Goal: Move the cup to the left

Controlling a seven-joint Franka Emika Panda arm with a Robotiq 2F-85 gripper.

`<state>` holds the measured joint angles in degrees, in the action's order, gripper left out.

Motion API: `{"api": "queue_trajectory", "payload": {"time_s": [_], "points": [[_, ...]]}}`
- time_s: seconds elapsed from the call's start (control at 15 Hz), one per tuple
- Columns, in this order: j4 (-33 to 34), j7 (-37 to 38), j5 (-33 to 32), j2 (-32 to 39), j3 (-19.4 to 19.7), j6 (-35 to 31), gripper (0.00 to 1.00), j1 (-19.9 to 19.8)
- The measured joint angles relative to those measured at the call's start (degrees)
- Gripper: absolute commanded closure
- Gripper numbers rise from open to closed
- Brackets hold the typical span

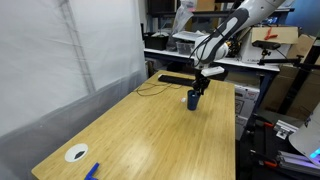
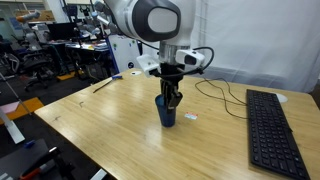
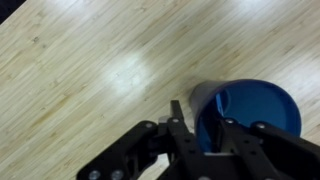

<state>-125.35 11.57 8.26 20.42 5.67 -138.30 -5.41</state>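
Shows a small dark navy-blue cylindrical cup [image 1: 193, 99], plain and with no visible handle, upright and mouth-up on a pale wood-grain tabletop [image 1: 140, 135]. Has a flat black rectangular keyboard [image 1: 174, 78] at about 11 o'clock of it in an exterior view, and a white round disc [image 1: 76, 153] well apart at about 8 o'clock, near the table's close corner. Places the black two-finger Robotiq gripper [image 2: 170, 97] directly above the cup, pointing straight down, fingertips dipping to the rim. Sets the cup's long axis vertical, parallel to the fingers and hence in line with the approach. In the wrist view, puts the cup [image 3: 255, 112] at about 2 o'clock of the gripper's midpoint: offset, not centred between the pads. Appears to show one of the fingers [image 3: 178, 113] outside the near wall and its partner inside the bowl, i.e. a straddle of the wall rather than of the whole body. Cannot tell clamped from merely poised; seems to leave a thin strip of table between outer finger and rim. Offers no choice of nearer hand, being a single-arm rig. By judgement, calls next for a firm pinch on the wall, then a sideways carry with the axis kept vertical. Risks tipping the cup about its base if dragged on a loose, one-sided hold. Cannot fix which picture direction counts as left, camera sides being unknown.
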Motion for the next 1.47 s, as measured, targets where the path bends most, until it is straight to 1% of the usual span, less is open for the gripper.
{"api": "queue_trajectory", "payload": {"time_s": [0.4, 0.6, 1.0, 1.2, 1.47], "points": [[0.2, -0.2, 0.0, -0.5, -0.3, -0.1, 0.99, 0.2], [0.4, -1.9, 0.0, -1.2, -1.2, -0.1, 0.99, 0.3], [0.3, -7.5, 0.7, -6.7, -5.4, 0.5, 0.99, 1.3], [0.2, -11.5, 1.4, -7.7, -7.9, 2.5, 0.99, 3.0], [0.0, -16.4, 1.2, -7.9, -10.8, 6.4, 0.99, 6.3]]}}
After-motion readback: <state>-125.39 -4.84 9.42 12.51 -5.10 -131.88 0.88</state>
